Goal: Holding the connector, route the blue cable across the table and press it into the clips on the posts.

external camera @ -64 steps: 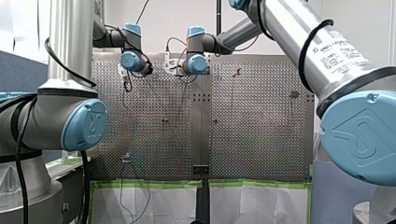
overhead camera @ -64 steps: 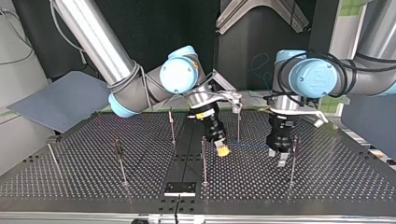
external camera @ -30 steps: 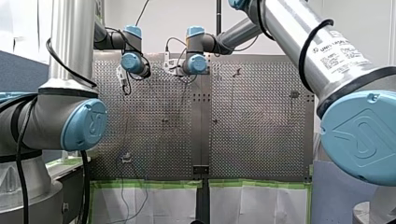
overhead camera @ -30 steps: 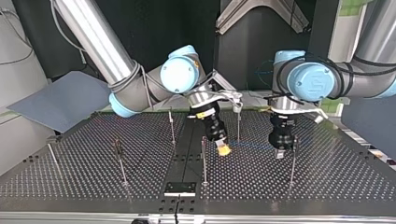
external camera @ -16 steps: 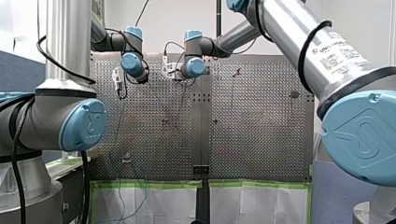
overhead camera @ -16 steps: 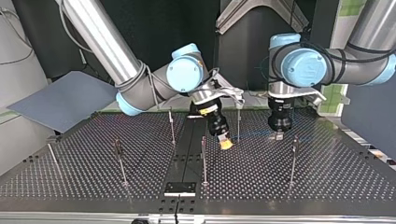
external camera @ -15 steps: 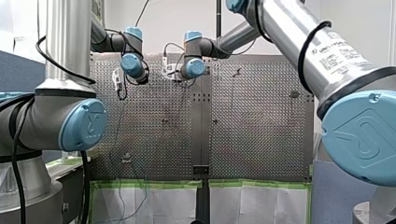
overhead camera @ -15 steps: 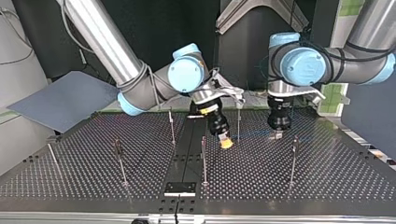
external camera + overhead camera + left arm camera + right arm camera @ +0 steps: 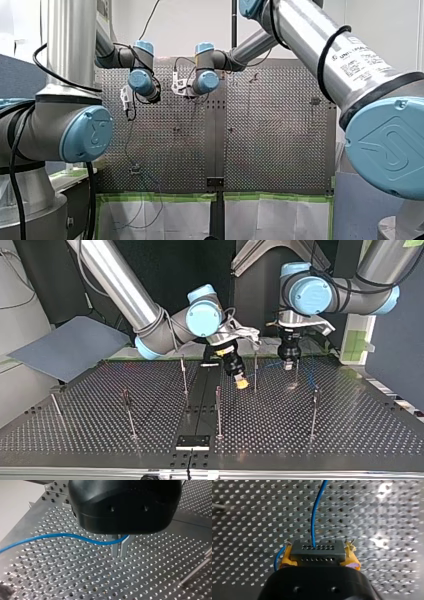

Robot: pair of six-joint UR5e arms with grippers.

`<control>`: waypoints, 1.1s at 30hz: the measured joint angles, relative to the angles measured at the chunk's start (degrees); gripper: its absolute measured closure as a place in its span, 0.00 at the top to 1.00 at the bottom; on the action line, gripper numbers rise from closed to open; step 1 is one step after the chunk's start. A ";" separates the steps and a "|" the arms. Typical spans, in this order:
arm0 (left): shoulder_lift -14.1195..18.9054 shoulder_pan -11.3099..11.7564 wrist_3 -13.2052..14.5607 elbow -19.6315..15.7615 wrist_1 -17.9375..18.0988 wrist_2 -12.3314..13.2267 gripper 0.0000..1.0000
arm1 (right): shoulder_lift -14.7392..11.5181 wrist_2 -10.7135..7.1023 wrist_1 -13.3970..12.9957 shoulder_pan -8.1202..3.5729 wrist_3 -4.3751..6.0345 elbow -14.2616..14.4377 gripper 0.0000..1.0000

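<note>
In the right wrist view my right gripper (image 9: 319,556) is shut, its yellow pads (image 9: 286,558) clamping a grey connector (image 9: 317,548). The blue cable (image 9: 315,512) leaves the connector and runs ahead over the perforated table. In the left wrist view my left gripper (image 9: 119,553) has its metal fingers shut on the blue cable (image 9: 62,535), which trails off to one side. In the top view my right gripper (image 9: 241,383) hangs beside a thin post (image 9: 255,372) near the table's far middle. My left gripper (image 9: 288,365) hangs further to that view's right, above the table.
Several thin clip posts stand on the table in the top view, among them a middle post (image 9: 218,410), a post at the right (image 9: 313,410) and one at the left (image 9: 128,412). A grey board (image 9: 70,347) lies off the table's far left.
Both grippers have moved toward the far edge of the table in the top view. My left gripper has moved above the table with the cable.
</note>
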 joint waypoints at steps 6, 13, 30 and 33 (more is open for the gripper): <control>-0.33 -0.73 -0.98 -2.58 2.91 -0.76 0.02 | 0.13 0.03 -0.07 -0.44 0.05 2.38 0.00; -2.98 -1.86 -1.07 -3.53 4.32 -1.02 0.02 | 0.18 0.02 -0.08 -0.75 -0.23 4.88 0.00; -8.33 -3.31 -0.91 -4.10 4.62 -2.98 0.02 | 0.31 0.20 -0.17 -0.83 -0.50 9.41 0.00; -9.39 -3.33 -0.92 -4.16 4.67 -3.02 0.02 | 0.32 0.19 -0.19 -0.85 -0.53 9.95 0.00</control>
